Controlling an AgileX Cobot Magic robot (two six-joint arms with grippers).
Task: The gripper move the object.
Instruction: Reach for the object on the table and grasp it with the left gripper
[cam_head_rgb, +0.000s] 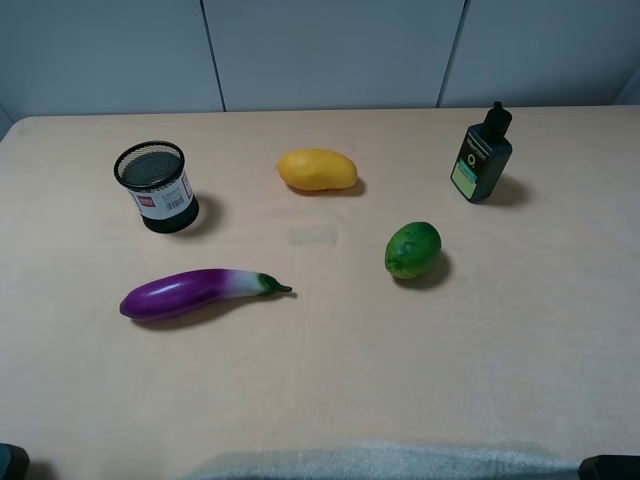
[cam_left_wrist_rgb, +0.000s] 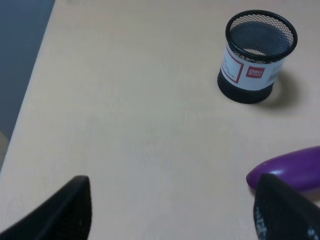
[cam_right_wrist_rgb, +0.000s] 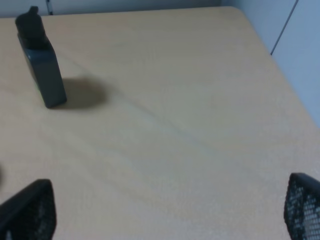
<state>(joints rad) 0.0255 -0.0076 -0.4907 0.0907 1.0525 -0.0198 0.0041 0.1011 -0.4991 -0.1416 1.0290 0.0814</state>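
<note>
step: you're at the very start, nothing's gripped and the approach isn't made yet.
target: the small black wire-mesh pen cup with the white barcode label (cam_head_rgb: 155, 186) stands upright on the pale wooden table (cam_head_rgb: 320, 380), far left, well apart from everything else.
left gripper (cam_left_wrist_rgb: 172, 212): black fingers spread wide, nothing between them, and it's hanging back on the near side of the cup, over bare table.
right gripper (cam_right_wrist_rgb: 170, 212): jaws apart too, empty, facing the dark bottle with the green label (cam_right_wrist_rgb: 40, 60) at far right.
neighbours: glossy purple eggplant (cam_head_rgb: 195, 293) lies just near of the cup, in view by your left gripper's right finger.
next move: I'd say carry the left gripper forward past the eggplant and straddle the cup's wall before closing.
</note>
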